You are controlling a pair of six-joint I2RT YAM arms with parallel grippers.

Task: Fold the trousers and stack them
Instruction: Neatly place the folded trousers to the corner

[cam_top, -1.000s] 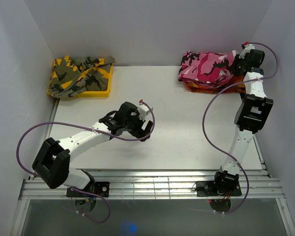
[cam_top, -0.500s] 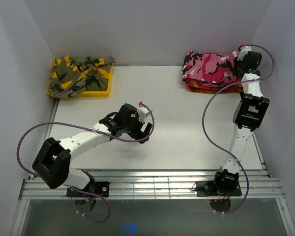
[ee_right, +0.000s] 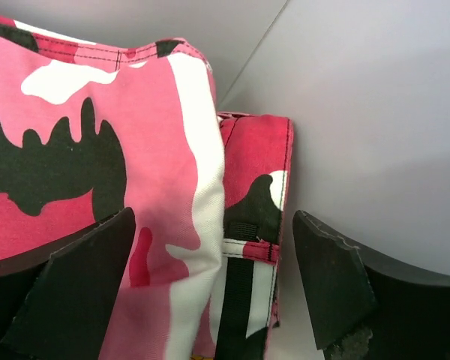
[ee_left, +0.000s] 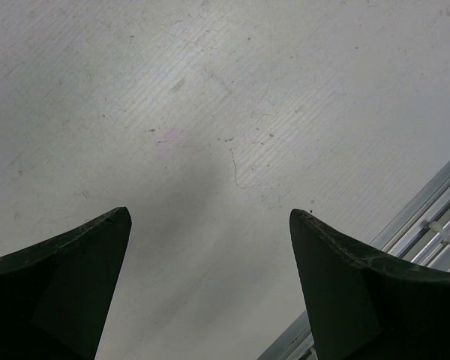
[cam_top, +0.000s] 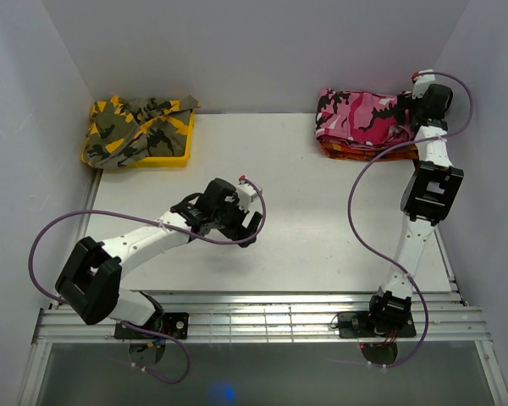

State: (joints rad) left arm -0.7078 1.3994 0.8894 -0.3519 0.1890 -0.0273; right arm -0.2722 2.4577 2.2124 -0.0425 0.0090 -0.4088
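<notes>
The trousers (cam_top: 360, 117), in pink, white and black camouflage, lie folded at the back right corner on top of an orange-red garment (cam_top: 343, 152). My right gripper (cam_top: 409, 118) hangs at their right end, close to the side wall. In the right wrist view the right gripper (ee_right: 214, 216) is open. The trousers' folded edge and waistband (ee_right: 247, 217) lie loose between the wide-apart fingers (ee_right: 67, 292), which do not pinch them. My left gripper (cam_top: 247, 227) hovers low over the middle of the white table (cam_top: 322, 220). In its own view the left gripper (ee_left: 210, 214) is open over bare tabletop.
A yellow tray (cam_top: 176, 158) at the back left holds a crumpled yellow-olive camouflage garment (cam_top: 135, 123). White walls close in the table at the back and both sides. A metal rail (ee_left: 427, 217) runs along the near edge.
The right gripper has opened and let go of the trousers, which now rest on the pile. That arm shifted slightly toward the back right corner. The left arm has barely moved.
</notes>
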